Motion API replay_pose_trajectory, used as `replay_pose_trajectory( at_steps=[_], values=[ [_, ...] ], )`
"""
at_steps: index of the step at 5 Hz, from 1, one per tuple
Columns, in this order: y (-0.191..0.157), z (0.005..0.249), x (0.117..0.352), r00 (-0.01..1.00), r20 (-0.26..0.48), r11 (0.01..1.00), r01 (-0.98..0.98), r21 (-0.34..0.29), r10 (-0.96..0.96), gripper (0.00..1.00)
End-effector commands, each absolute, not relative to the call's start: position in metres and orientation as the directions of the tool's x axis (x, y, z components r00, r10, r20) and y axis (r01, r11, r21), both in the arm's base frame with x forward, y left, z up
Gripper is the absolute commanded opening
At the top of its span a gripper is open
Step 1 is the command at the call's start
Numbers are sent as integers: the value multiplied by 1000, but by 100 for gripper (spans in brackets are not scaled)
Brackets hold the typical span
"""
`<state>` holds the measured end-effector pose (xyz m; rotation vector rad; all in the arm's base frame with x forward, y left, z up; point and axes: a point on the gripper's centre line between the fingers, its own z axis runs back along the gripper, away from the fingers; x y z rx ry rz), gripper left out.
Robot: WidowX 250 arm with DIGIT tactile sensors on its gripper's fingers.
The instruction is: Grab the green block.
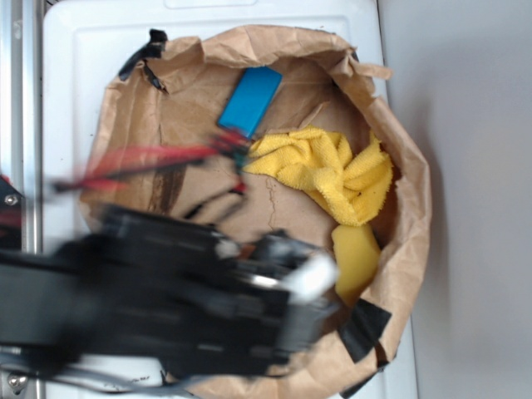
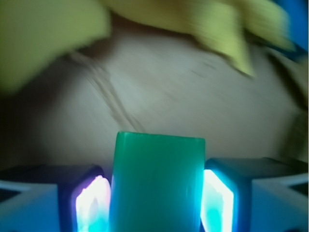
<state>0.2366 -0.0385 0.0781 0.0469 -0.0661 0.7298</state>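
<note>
In the wrist view the green block (image 2: 158, 183) fills the space between my two glowing pads (image 2: 91, 205), which press against its left and right sides. My gripper (image 2: 157, 208) is shut on the block, above brown paper. In the exterior view my black arm is blurred at the lower left, and the gripper (image 1: 312, 278) sits near the yellow sponge. The green block is hidden there by the arm.
A crumpled brown paper bag (image 1: 407, 166) forms a shallow bowl on a white surface. Inside lie a blue block (image 1: 249, 101), a yellow towel (image 1: 328, 166) and a yellow sponge (image 1: 355, 258). Black tape (image 1: 366, 328) marks the bag's lower right rim.
</note>
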Motion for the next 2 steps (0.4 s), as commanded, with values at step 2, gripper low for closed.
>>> replay_pose_trajectory(
  at_steps=[2],
  values=[
    [10,146,286,765,128,775,-628,-71,631,0]
  ],
)
